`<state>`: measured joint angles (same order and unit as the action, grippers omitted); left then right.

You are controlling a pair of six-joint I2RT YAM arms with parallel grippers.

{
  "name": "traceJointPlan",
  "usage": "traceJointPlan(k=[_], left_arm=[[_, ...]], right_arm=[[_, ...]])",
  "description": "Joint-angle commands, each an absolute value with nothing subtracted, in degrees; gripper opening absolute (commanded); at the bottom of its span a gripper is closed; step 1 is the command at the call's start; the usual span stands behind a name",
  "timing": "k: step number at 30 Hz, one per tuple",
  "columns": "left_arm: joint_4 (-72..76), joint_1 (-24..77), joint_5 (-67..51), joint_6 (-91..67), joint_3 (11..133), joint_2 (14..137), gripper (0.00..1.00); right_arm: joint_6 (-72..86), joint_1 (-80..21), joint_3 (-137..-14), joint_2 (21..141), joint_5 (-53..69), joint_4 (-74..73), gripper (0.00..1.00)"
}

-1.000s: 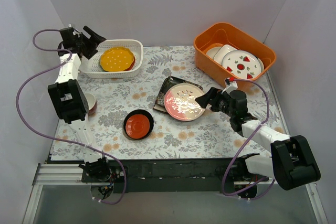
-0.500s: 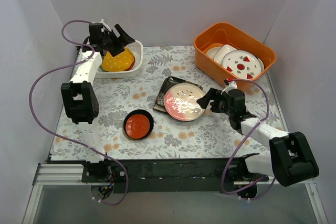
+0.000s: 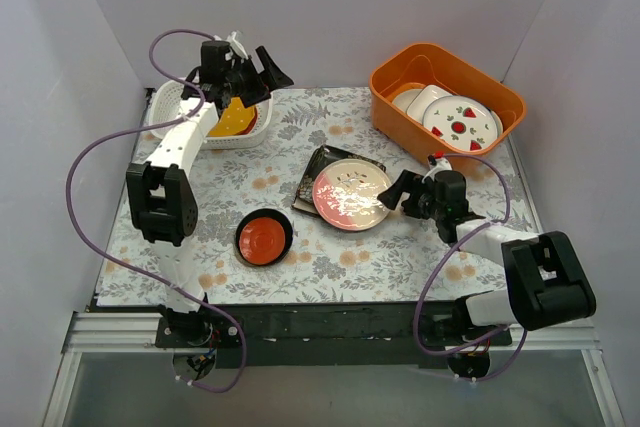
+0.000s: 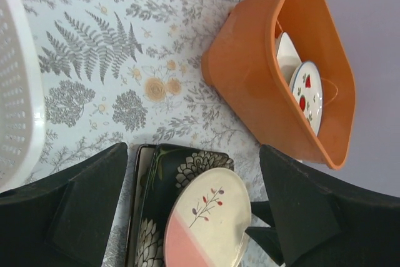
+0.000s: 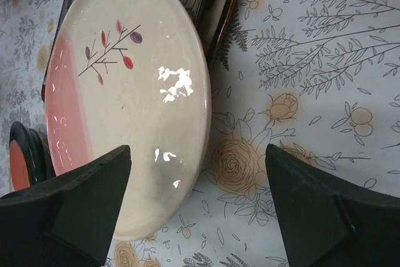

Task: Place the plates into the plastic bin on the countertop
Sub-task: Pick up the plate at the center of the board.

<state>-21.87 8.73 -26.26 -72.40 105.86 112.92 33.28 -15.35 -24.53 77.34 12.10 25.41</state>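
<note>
A pink-and-cream round plate (image 3: 350, 194) lies on a dark floral square plate (image 3: 322, 161) at mid countertop (image 3: 310, 117). My right gripper (image 3: 395, 190) is open, with its jaws either side of the pink plate's right rim (image 5: 125, 92), low over the countertop; the gripper (image 5: 197, 151) holds nothing. A small red dish with a dark rim (image 3: 264, 238) sits in front. The white perforated bin (image 3: 165, 107) at the back left holds a yellow plate (image 3: 235, 117). My left gripper (image 3: 265, 67) is open and empty, high above the bin's right end. Its view (image 4: 194, 154) looks down on the pink plate (image 4: 209, 223).
An orange tub (image 3: 445, 97) at the back right holds white strawberry plates (image 3: 462, 122); it also shows in the left wrist view (image 4: 262, 92). The bin's wall (image 4: 15, 110) is at that view's left edge. White walls close in the back and both sides.
My left arm has swung right, from above the bin's left end to above its right end. My right gripper has stayed at the pink plate's right rim and edged slightly nearer it.
</note>
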Motion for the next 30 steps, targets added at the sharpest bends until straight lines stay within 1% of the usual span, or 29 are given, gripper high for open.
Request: traceJointPlan(k=[1,2,3,5,9,13,19,22,25,26,28,29,30], left_arm=[[-22.9,10.8,-28.1,-71.9,100.5,108.6,0.85],[-21.1,11.3,-28.1,-72.4,98.7,108.1,0.85],[-20.1,12.3,-28.3,-72.8,95.5,107.6,0.85],[-19.6,13.4,-28.6,-72.9,94.8,107.4,0.85],[-20.6,16.3,-27.1,-71.5,95.1,107.1,0.85],[-20.9,17.1,-26.5,-71.0,95.3,107.7,0.85],[-21.4,17.2,-27.2,-70.4,96.0,108.1,0.85],[-21.4,17.2,-27.1,-70.2,95.9,107.9,0.84],[-21.4,17.2,-27.3,-70.0,95.8,107.9,0.84],[-21.4,17.2,-27.2,-69.7,95.7,107.9,0.84],[-21.4,17.1,-27.2,-69.6,95.7,108.1,0.84],[-21.4,17.1,-27.2,-69.6,95.6,108.2,0.84],[-21.4,17.2,-27.4,-69.7,95.6,108.3,0.84]], right_arm=[[35.1,-13.1,-23.2,79.6,16.8,33.1,0.93],[35.6,-12.2,-22.9,80.2,18.9,34.2,0.89],[36.7,-12.0,-22.7,80.9,19.7,35.2,0.87],[37.6,-11.5,-22.1,83.0,21.4,38.8,0.82],[39.4,-11.4,-22.1,86.6,25.5,42.8,0.78],[40.9,-11.3,-21.9,89.1,27.2,46.1,0.75],[41.8,-11.3,-21.9,91.0,28.3,48.1,0.66],[42.4,-11.4,-22.0,91.4,28.7,48.6,0.60],[42.8,-11.3,-22.4,92.3,29.1,48.8,0.44],[42.9,-11.3,-22.4,92.5,29.3,48.9,0.32],[43.4,-11.3,-22.3,92.7,29.4,49.4,0.22],[43.6,-11.3,-22.3,92.8,29.5,49.6,0.14],[43.6,-11.3,-22.3,92.8,29.7,49.7,0.10]])
